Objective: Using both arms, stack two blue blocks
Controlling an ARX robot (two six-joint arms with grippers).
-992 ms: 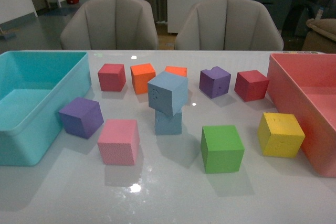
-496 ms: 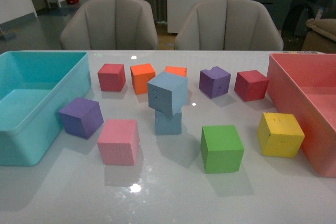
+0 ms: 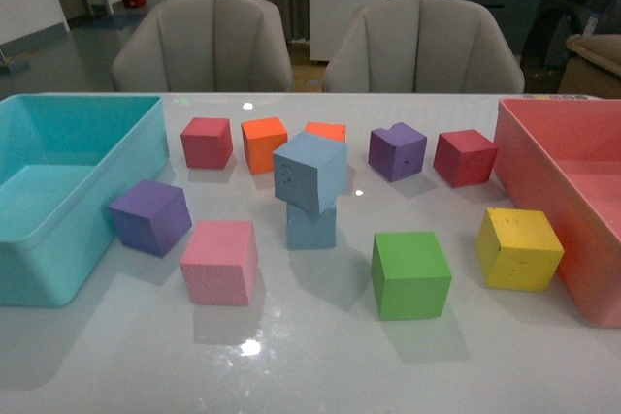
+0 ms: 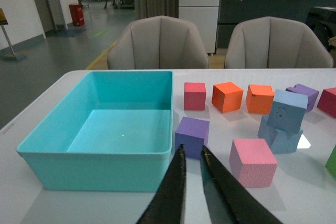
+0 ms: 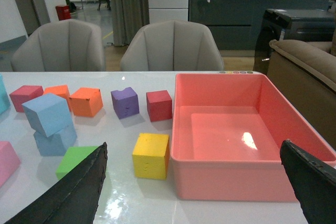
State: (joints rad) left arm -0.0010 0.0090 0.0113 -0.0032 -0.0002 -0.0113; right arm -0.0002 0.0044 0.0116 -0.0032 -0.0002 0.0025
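The two blue blocks sit one on the other near the middle of the white table [image 3: 310,356]: the upper blue block [image 3: 310,173] rests on the lower blue block [image 3: 311,226], tilted and twisted off square, so the stack looks done but loosely seated. Neither of my arms shows in the front view, which I take to mean both are drawn back toward me, clear of the stack so nothing nudges it.

My left gripper [image 4: 192,153] hangs well above the near table beside the turquoise bin [image 4: 100,166], its two fingers almost together with only a thin gap and nothing between them. My right gripper [image 5: 202,179] has its fingers spread wide, one at each side of the wrist view, empty, facing the pink bin [image 5: 231,184] and the yellow cube [image 5: 151,156].

The pink cube [image 3: 220,261] and green cube [image 3: 409,274] stand near the stack, apart from it. I judge the task essentially complete; the crooked top block is the one risk.
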